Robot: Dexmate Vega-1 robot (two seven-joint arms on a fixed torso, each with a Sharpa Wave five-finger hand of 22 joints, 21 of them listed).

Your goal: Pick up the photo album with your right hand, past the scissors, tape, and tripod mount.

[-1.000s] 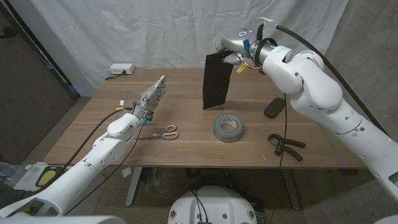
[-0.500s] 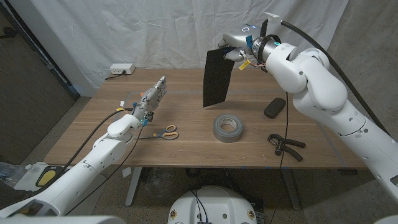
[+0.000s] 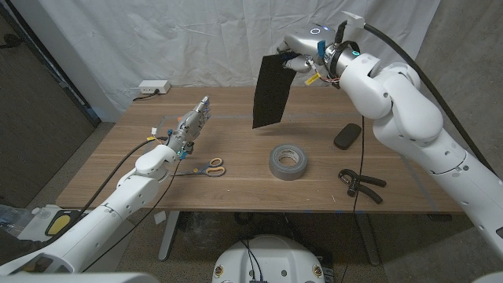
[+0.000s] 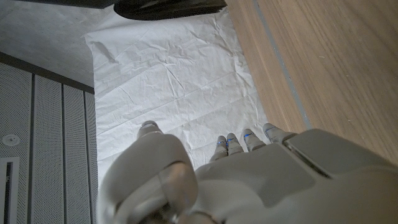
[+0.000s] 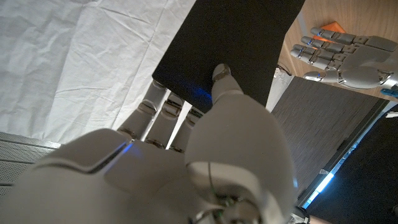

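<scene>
Head view: our right robot hand (image 3: 302, 49) grasps the photo album (image 3: 269, 90), lifted off the tabletop (image 3: 236, 185); left robot hand (image 3: 191, 124) released at nine o'clock; next we judge steady holding.

A wrinkled white sheet (image 3: 196, 35) hangs behind the wooden counter (image 3: 236, 177). Grey carpet (image 3: 71, 153) covers the floor, with a dark panel (image 3: 31, 94) at the left.

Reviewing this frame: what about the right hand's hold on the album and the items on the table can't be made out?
- Right hand on the photo album, head view: the fingers behind the cover are hidden by it.
- Album, right wrist view: its far end is cut off by the picture's edge.
- Scissors, head view: the blades are partly hidden behind the left arm.
- Tripod mount: too small to read details.
</scene>
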